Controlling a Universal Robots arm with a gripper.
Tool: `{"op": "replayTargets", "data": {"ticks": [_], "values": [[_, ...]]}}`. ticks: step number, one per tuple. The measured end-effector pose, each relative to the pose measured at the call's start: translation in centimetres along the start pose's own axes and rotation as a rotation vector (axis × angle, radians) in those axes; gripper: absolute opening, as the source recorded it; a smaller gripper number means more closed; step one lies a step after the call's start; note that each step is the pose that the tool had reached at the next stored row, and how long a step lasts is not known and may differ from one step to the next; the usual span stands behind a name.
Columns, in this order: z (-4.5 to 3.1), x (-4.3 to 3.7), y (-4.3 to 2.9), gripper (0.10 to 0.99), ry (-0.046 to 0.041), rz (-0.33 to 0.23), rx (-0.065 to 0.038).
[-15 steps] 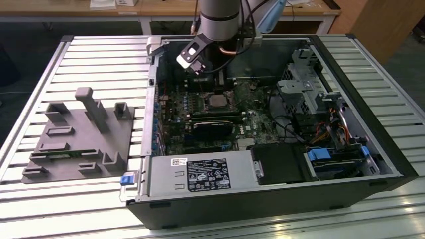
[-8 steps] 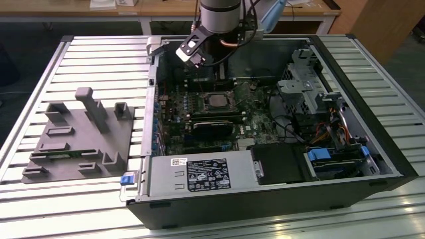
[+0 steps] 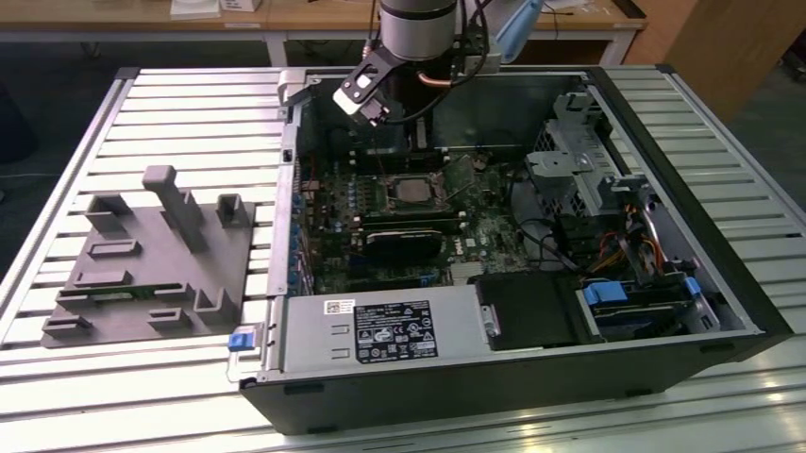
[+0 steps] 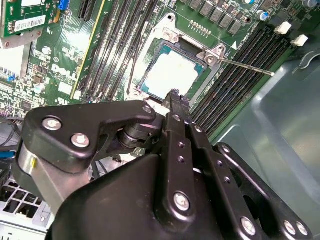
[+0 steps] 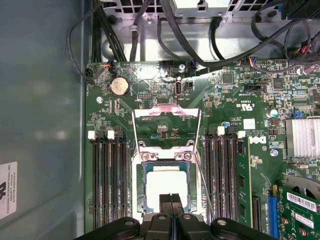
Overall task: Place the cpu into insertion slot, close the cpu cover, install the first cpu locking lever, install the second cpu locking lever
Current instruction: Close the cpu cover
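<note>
exterior view: the arm (image 3: 422, 24) hangs over the board's (image 3: 330, 269) far edge, and the cpu (image 3: 411, 192) is mid-board. first wrist view: the cpu lies in the slot (image 5: 144, 185), cover (image 5: 166, 111) flipped open. the fingers (image 5: 165, 202) are pressed together, empty. second wrist view: the gripper (image 4: 175, 97) is at the cpu's edge.

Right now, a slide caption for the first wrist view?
Pale silver square cpu in the insertion slot; silvery frame cpu cover open; black gripper close.

The arm's tool (image 3: 410, 137) hangs above the cpu (image 3: 410, 192) in the open computer case (image 3: 504, 396).
</note>
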State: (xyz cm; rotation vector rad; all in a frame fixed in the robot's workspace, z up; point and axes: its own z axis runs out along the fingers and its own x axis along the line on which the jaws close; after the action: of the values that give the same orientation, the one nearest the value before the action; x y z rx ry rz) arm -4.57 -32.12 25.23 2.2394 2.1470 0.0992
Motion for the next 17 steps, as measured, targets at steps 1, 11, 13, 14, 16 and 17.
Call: {"op": "replayTargets", "data": {"ticks": [1, 11, 13, 14, 16, 17], "values": [[0.0, 0.0, 0.0, 0.106, 0.0, 0.0, 0.0], [0.02, 0.02, 0.34, 0.106, 0.0, 0.0, 0.0], [0.05, 0.03, 0.64, 0.106, 0.0002, 0.0, 0.0], [0.06, 0.03, 0.81, 0.106, 0.0002, 0.0, 0.0], [0.08, 0.05, 1.12, 0.106, 0.0002, 0.0, 0.0], [0.09, 0.05, 1.26, 0.106, 0.0002, 0.0, 0.0]]}}
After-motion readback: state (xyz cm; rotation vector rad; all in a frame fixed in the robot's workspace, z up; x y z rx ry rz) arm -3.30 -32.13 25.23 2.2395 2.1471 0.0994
